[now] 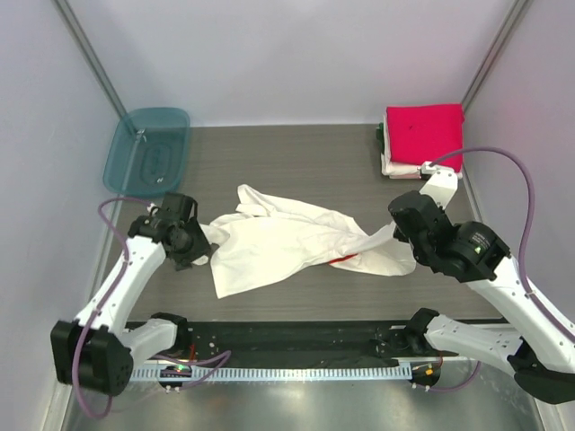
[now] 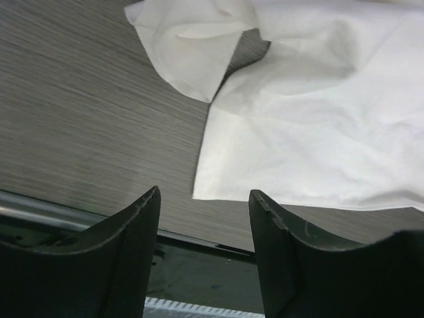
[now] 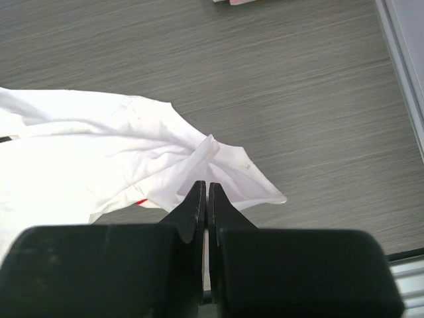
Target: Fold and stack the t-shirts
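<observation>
Cream-white tee (image 1: pixel 287 238) lay crumpled mid-desk | right gripper (image 3: pixel 204 187) pinched its right end, jaws closed on cloth | left gripper (image 2: pixel 205 193) gaped wide by near-left hem | I judged: seize that corner, then stretch evenly.

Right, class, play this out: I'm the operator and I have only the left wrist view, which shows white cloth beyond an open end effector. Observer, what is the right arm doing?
Observer: The right end effector is shut, pinching a raised fold at the right end of the white t-shirt.
Operator: Anything folded yet?
Observer: Yes, a folded stack topped by a red t-shirt sits in the far right corner.
Operator: What's on my far left?
Observer: A teal tub, lying apart from the shirt.
</observation>
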`<state>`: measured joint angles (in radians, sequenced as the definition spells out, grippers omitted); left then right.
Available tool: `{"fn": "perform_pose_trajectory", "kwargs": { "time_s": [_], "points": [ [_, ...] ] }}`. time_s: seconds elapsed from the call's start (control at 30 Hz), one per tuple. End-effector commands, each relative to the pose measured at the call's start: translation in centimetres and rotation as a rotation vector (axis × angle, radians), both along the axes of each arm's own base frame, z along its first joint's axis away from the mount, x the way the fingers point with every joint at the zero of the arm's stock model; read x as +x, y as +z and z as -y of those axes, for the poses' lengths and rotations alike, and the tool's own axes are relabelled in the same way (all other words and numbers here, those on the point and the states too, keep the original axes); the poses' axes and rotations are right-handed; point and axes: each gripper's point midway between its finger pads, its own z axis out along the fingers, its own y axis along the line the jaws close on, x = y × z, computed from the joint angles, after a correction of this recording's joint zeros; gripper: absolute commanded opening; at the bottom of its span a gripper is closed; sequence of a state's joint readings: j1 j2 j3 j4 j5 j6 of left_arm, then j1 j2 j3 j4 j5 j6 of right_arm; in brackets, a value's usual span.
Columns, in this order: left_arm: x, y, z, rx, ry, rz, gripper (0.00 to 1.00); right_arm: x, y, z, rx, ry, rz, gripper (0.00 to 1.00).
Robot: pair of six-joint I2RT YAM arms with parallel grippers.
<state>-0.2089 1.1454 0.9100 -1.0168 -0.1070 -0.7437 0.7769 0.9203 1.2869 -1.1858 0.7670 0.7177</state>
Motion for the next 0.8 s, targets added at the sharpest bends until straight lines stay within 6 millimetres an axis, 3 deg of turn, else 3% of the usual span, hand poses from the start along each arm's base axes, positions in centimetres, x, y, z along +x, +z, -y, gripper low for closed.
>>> {"fn": "perform_pose_trajectory", "kwargs": {
  "time_s": [0.0, 0.1, 0.3, 0.43, 0.77],
  "points": [
    [-0.6, -0.4, 2.1, -0.148, 0.051, 0.069, 0.56, 0.6, -0.2, -1.0, 0.057, -0.010, 0.019, 0.01],
    [-1.9, -1.5, 2.4, -0.171, 0.101, 0.061, 0.54, 0.8, -1.1, -1.6, 0.062, 0.004, 0.000, 0.01],
    [-4.3, -4.1, 5.2, -0.120, 0.064, -0.044, 0.54, 1.1, -2.9, -2.0, 0.039, 0.006, -0.028, 0.01],
    [-4.6, -6.1, 5.9, -0.133, 0.055, -0.059, 0.52, 1.0, -3.9, -2.2, 0.035, 0.012, -0.047, 0.01],
    [-5.7, -8.6, 5.1, -0.096, 0.050, -0.096, 0.48, 0.7, -5.2, -2.0, 0.027, 0.013, -0.069, 0.01]
  ]
}}
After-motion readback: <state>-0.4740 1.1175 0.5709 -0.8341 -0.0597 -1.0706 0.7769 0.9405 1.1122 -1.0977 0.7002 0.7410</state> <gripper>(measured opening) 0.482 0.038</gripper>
